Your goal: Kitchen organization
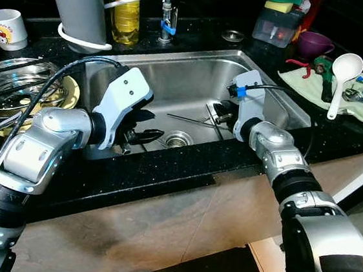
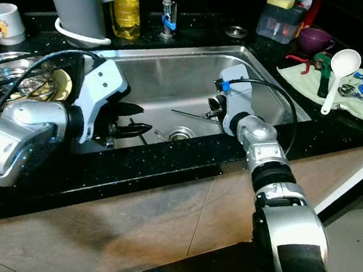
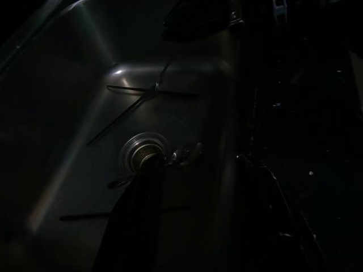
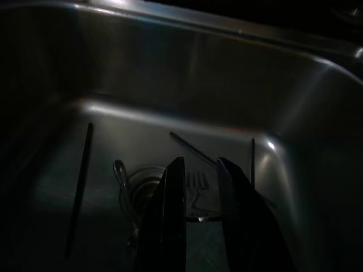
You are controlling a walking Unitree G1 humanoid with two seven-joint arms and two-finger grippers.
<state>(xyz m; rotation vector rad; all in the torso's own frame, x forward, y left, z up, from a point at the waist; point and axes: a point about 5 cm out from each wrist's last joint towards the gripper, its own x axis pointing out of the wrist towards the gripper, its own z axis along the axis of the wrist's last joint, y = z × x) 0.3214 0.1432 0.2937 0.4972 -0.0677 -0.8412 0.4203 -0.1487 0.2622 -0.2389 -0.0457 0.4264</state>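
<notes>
A stainless steel sink (image 1: 175, 77) was set into the black speckled worktop (image 1: 152, 172), its round drain (image 1: 178, 138) near the front wall. Several thin dark chopsticks (image 1: 189, 120) lay flat and scattered on the basin floor, two of them crossing at the right side, while a spoon (image 4: 120, 170) lay just beside the drain. A metal fork (image 4: 195, 187) was held in the right gripper above the basin floor, its tines pointing toward the far wall.
</notes>
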